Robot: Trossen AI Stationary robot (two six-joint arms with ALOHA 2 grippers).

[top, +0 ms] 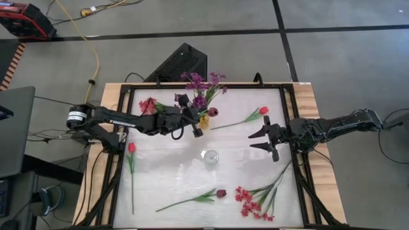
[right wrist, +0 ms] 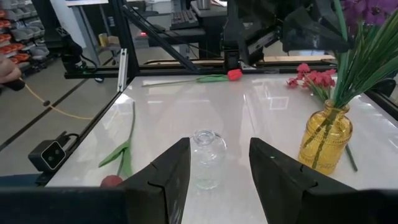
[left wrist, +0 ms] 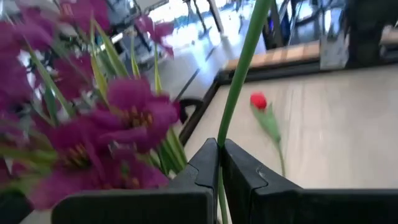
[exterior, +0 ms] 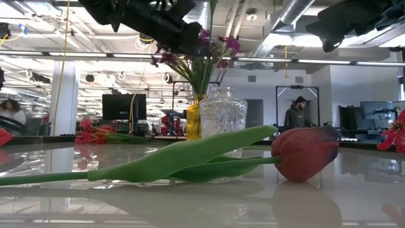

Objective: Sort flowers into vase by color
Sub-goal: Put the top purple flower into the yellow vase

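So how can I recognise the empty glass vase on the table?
Start at the white table and find its centre. The clear glass vase stands there alone, in front of the open right gripper. Unlike the yellow vase holding purple flowers, it is colourless and holds nothing.

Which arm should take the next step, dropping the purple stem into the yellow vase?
Left. The left gripper is shut on a purple stem right at the yellow vase, which already holds purple flowers. The right gripper is open and empty, facing the clear vase.
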